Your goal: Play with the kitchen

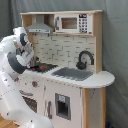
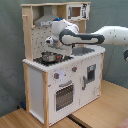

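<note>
White-and-wood kitchen (image 2: 60,80) standing upright on wooden floor (image 2: 20,119), filling both exterior views. Hand (image 2: 51,44) down at small metal pot (image 2: 48,57) on hob (image 1: 44,66), presumably for handling it. Grip state: cannot tell.

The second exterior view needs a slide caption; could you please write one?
Panda arm reaching across the toy kitchen, its end effector at a small pot on the hob.

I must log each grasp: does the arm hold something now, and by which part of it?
It cannot be told. The end effector is down at the pot on the hob of the kitchen, but whether it has hold of anything does not show.
</note>
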`<state>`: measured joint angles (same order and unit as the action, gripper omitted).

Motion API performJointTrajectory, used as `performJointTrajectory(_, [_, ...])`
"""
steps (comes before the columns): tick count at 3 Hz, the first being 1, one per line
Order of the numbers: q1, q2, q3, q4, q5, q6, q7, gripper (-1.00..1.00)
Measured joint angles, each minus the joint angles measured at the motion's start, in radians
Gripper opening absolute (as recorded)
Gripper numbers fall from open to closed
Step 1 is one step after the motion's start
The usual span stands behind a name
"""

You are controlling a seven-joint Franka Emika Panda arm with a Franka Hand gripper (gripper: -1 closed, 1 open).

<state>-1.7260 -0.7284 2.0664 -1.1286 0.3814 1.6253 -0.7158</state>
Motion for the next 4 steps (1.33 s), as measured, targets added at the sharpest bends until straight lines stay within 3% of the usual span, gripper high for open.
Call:
performJointTrajectory(1, [0.000, 0.000, 0.000, 0.000, 0.000, 0.000, -0.001, -1.00])
performJointTrajectory(2, [-0.002, 0.012, 0.001, 0.087, 0.001, -0.057, -0.023, -1.00])
performJointTrajectory(3, [0.004, 0.053, -0.002, 0.120, -0.004, -0.142, -0.022, -1.00])
performJointTrajectory(4, [0.009, 0.094, -0.015, 0.116, -0.031, -0.232, -0.019, -1.00])
